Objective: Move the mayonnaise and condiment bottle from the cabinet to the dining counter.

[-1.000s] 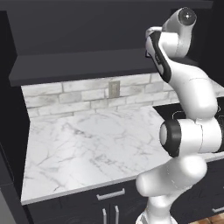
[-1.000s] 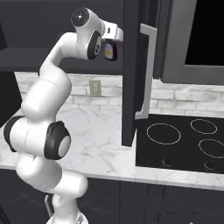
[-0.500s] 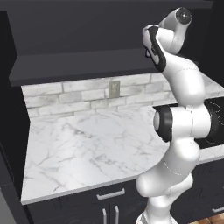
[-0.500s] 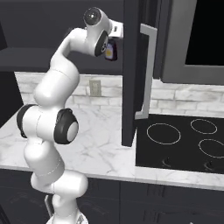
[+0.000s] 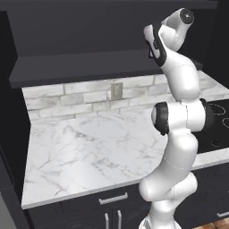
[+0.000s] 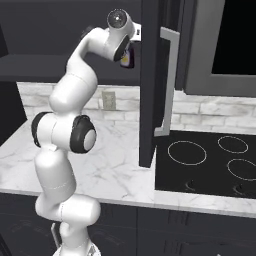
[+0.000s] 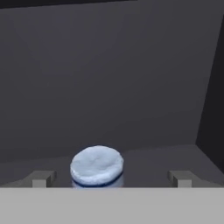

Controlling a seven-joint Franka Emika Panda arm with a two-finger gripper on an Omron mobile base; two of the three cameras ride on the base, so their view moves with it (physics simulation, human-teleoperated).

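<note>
White marble surface point(image 5: 89, 152) lies bare below the arm in the left base view, so nothing looks delivered. In the right base view the gripper point(image 6: 128, 54) reaches up beside the cabinet point(image 6: 150, 75) door. In the hand view its fingers point(image 7: 41, 178) stand wide apart either side of the mayonnaise point(image 7: 96, 166) on the shelf point(image 7: 153, 159), not yet gripped; both carries seem left.

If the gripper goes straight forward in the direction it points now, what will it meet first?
Most likely the mayonnaise: in the hand view its blue lid sits between the two open fingers, just ahead on the cabinet shelf. Behind it is only the dark back wall. The exact depth is hard to judge.
</note>
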